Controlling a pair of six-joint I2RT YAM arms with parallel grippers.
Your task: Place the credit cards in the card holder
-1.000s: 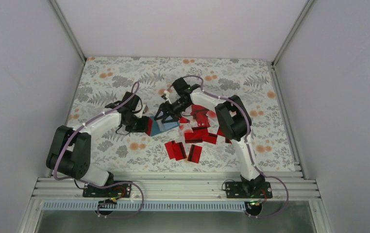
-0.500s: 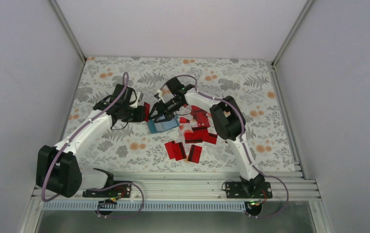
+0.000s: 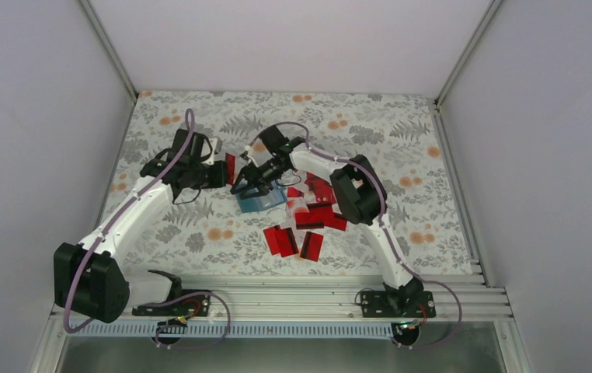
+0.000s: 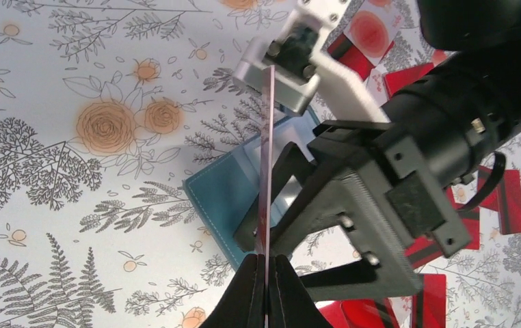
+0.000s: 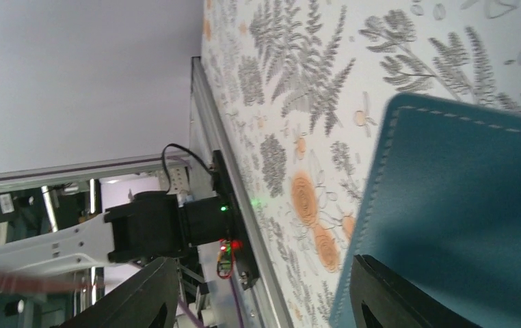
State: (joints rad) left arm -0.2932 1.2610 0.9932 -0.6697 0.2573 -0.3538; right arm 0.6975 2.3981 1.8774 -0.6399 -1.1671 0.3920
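Left wrist view gives what the overhead one cannot: the card holder [image 4: 220, 195] lies flat on the desk [image 4: 73, 68], and a red credit card [image 4: 269, 157] stands edge-on over it, pinched in the fully closed left pincer [image 4: 266, 268]. Right wrist view alone shows the right pincer [image 5: 261, 290] spread wide with nothing between its fingers, the holder's stitched corner below. From above and in the left wrist view the loose cards [image 3: 312, 214] appear, scattered just right of the holder. The desk is floral-printed, with an aluminium rail [image 3: 277, 299] at its near edge and plain pale walls [image 3: 277, 39] around.
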